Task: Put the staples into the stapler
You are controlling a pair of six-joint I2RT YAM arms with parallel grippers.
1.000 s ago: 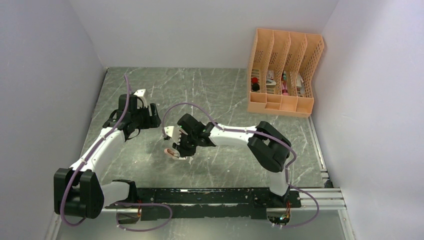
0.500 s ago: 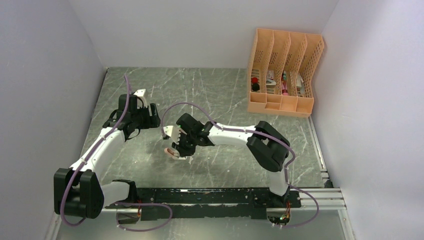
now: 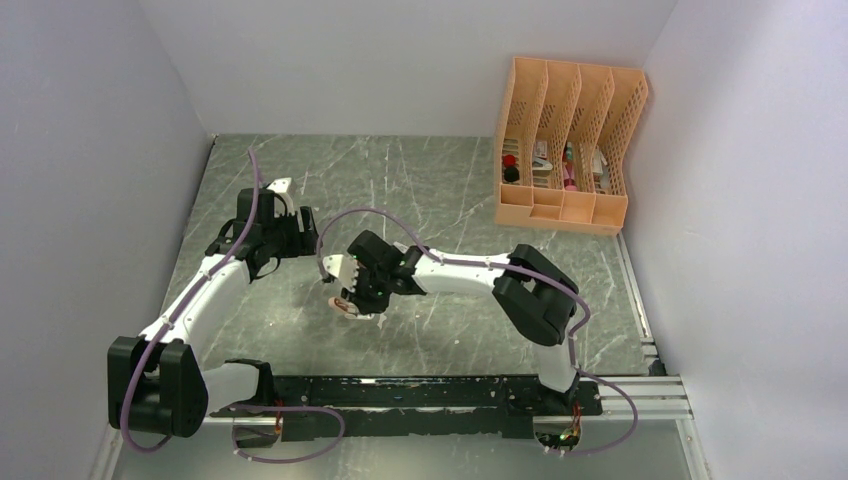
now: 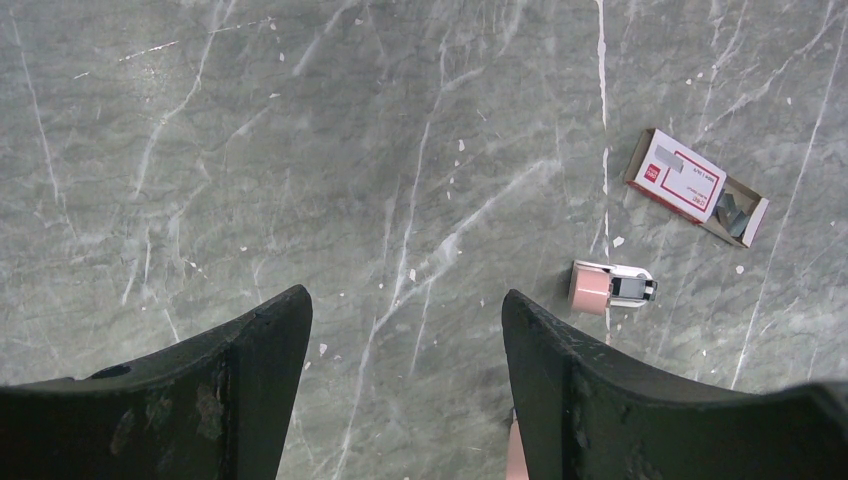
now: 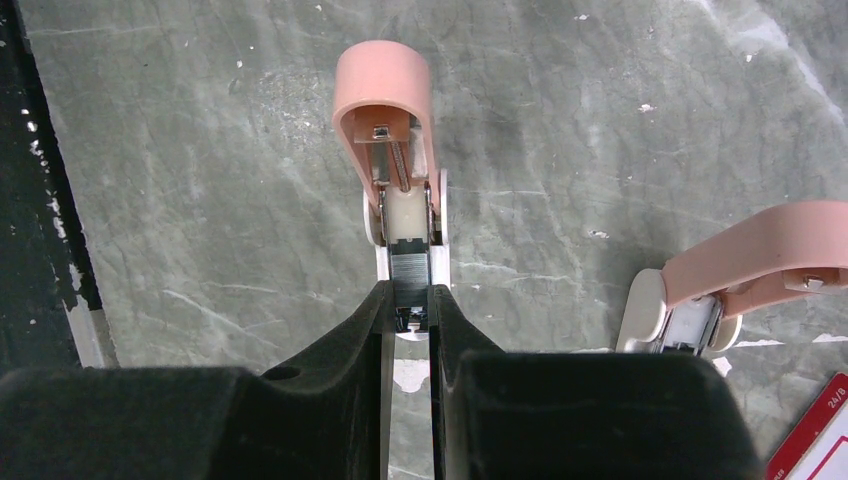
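From above, the left gripper (image 3: 296,236) hangs over the left side of the table (image 3: 450,190), where it was a second ago. The right gripper (image 3: 352,298) is low at mid-table over the pink stapler (image 3: 344,306). It has stayed in place since then, and its cable loop arches much as before. The orange organiser (image 3: 568,140) stands in the far right corner.

The left wrist camera shows that arm's fingers (image 4: 255,350) well apart over bare marble, holding nothing. Off to the right lies the red-and-white staple box (image 4: 688,182), its tray slid partly out. Near it is a small pink stapler (image 4: 606,286); I cannot tell which one.

The right wrist camera shows the fingers drawn in to a narrow slit, pinching a silvery staple strip (image 5: 408,268). Its front end sits between the white rails of the stapler, whose pink top is flipped open. A second stapler (image 5: 740,262), also open, lies just to the right.
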